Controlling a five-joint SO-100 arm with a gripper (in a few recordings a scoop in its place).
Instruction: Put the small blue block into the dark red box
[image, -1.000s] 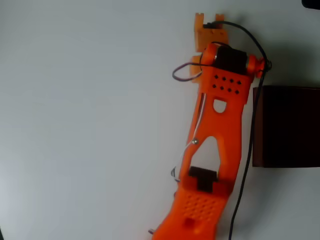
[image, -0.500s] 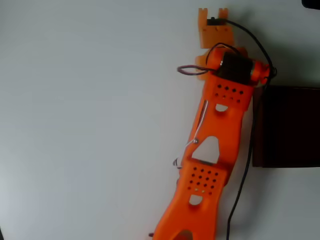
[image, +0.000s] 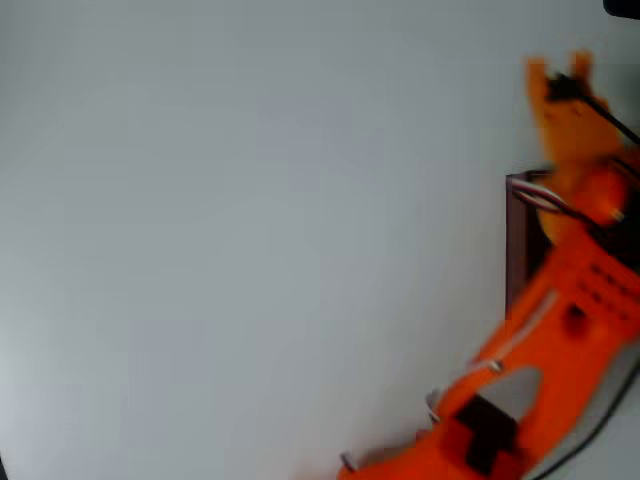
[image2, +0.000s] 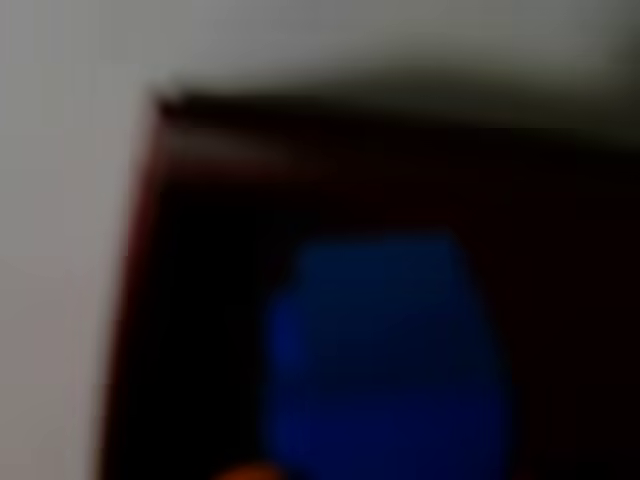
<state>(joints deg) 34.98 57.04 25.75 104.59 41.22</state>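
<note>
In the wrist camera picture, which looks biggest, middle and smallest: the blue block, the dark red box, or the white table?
1. dark red box, which takes up the most picture.
2. white table, a strip at the left and top.
3. small blue block, though it is close to the camera.

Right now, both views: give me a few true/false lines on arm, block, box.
1. In the overhead view the gripper is near the picture's right edge. True.
2. The box sits at the left edge of the overhead view. False: it is at the right edge, partly under the arm.
3. In the wrist view the block shows against the box's dark inside. True.
4. The block is red. False: it is blue.
5. The wrist view is sharp. False: it is blurred, so the block's studs cannot be made out.
</note>
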